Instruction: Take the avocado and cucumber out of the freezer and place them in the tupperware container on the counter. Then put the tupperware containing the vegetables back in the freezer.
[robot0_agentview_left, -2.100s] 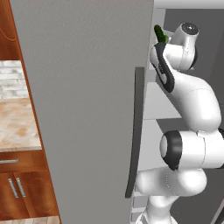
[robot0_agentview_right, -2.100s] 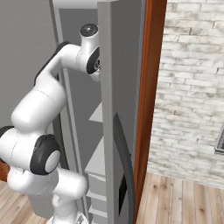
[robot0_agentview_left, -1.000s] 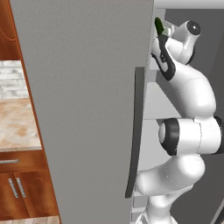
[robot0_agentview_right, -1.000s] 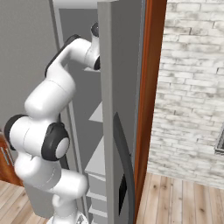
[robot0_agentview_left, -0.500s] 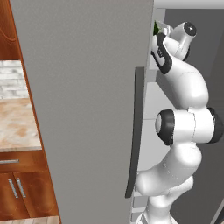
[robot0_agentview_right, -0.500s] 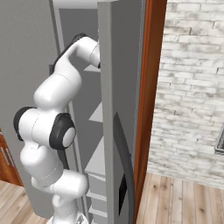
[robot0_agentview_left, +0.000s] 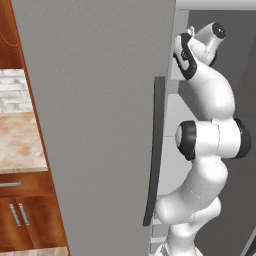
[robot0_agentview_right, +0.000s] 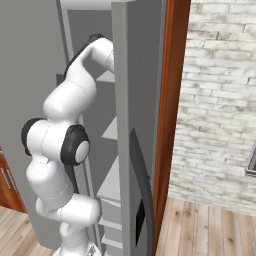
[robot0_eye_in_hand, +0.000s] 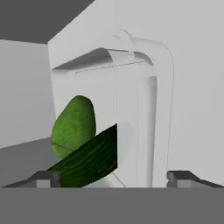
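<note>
The gripper (robot0_eye_in_hand: 113, 177) stands open inside the freezer (robot0_agentview_left: 105, 125), holding nothing. Between and beyond its fingertips (robot0_eye_in_hand: 43, 178) lie the cucumber (robot0_eye_in_hand: 89, 159) and the avocado (robot0_eye_in_hand: 73, 127), touching, against a pale tray (robot0_eye_in_hand: 144, 109). No writing is legible anywhere.

The arm is a chain of smooth, glossy white rounded shells joined by dark black ring-shaped collars. One joint carries a flat grey disc cap. The pincer (robot0_eye_in_hand: 113, 176) ends in two small dark grey blocky tips.
</note>
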